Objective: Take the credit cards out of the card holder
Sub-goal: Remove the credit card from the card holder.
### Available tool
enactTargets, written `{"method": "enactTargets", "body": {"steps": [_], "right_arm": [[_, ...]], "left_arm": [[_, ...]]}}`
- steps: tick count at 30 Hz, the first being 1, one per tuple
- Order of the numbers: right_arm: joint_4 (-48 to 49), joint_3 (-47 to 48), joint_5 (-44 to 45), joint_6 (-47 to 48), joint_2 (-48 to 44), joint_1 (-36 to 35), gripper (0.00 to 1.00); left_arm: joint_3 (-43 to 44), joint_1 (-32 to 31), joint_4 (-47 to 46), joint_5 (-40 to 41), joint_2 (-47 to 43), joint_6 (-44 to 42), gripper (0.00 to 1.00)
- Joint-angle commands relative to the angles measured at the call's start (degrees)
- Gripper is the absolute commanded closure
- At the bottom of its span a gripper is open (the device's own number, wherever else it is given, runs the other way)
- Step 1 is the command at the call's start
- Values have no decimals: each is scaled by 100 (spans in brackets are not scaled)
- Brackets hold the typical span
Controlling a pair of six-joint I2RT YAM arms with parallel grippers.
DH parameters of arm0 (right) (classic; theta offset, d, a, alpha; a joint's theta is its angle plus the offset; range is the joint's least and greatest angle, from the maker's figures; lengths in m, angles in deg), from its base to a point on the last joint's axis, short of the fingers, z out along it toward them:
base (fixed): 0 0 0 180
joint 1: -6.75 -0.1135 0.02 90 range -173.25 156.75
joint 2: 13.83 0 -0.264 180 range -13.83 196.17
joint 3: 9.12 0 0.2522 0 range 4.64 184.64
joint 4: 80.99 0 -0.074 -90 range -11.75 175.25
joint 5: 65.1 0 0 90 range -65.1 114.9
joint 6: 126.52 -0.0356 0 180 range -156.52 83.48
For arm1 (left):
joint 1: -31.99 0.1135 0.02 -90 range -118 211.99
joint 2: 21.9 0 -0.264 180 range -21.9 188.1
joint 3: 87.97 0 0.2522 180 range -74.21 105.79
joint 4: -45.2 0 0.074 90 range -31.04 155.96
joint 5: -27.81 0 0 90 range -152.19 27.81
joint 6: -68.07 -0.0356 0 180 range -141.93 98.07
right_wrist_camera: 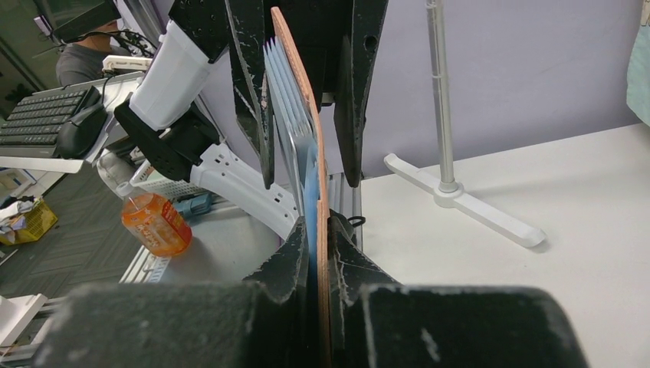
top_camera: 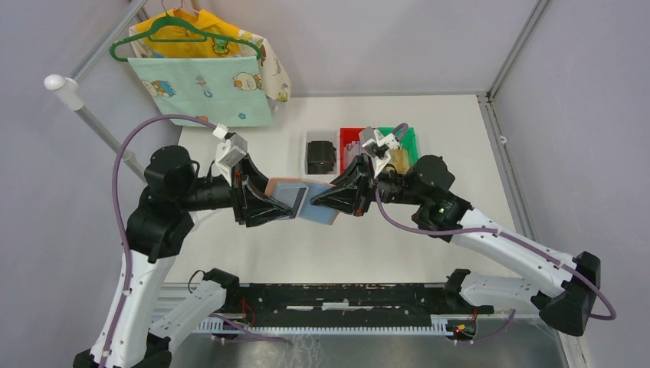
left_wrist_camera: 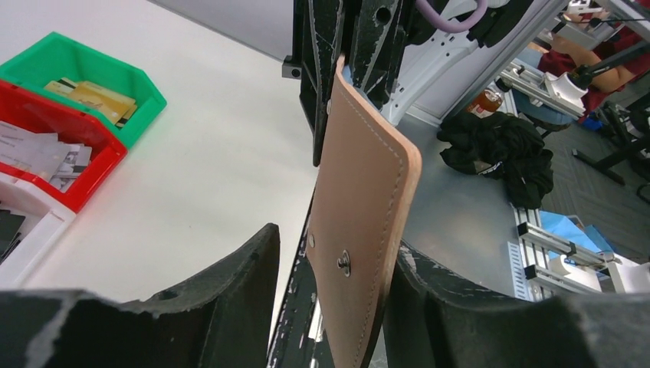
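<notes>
The card holder (top_camera: 280, 188), pinkish-tan outside and blue-grey inside, hangs open in the air between both arms. My right gripper (top_camera: 328, 201) is shut on its blue side, and the right wrist view shows the jaws (right_wrist_camera: 316, 224) pinching the leather and blue lining edge-on. Thin, pale bluish card sleeves (right_wrist_camera: 285, 92) fan out beside the leather. My left gripper (top_camera: 282, 204) is open around the other flap. In the left wrist view the tan flap (left_wrist_camera: 364, 207) with its snap stud stands between the fingers (left_wrist_camera: 230, 291), close to the right one and with a gap on the left.
Behind the card holder stand a black block (top_camera: 320, 156) in a white bin, a red bin (top_camera: 351, 140) with pale slips and a green bin (top_camera: 409, 141) with golden-tan items. A hanger with clothes (top_camera: 201, 61) and a white pole stand (top_camera: 64, 89) are at the far left.
</notes>
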Motion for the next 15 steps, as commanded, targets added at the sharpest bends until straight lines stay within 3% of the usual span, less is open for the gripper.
{"method": "enactTargets", "body": {"steps": [1,11,13,15], "right_arm": [[585,-17,-16,-125,-233,18,100],[848,-260,-14,-228,-376,14,99],[1019,-339,39,-337,-384,14,79],[992,-330,114,-317,-385,17,75]], "left_arm": [[215,3,-508,-236,58,546,47],[526,-3,-613,-255,363,636,73],[514,1,-631,-120,376,656,87],[445,1,-710,7,375,833,98]]}}
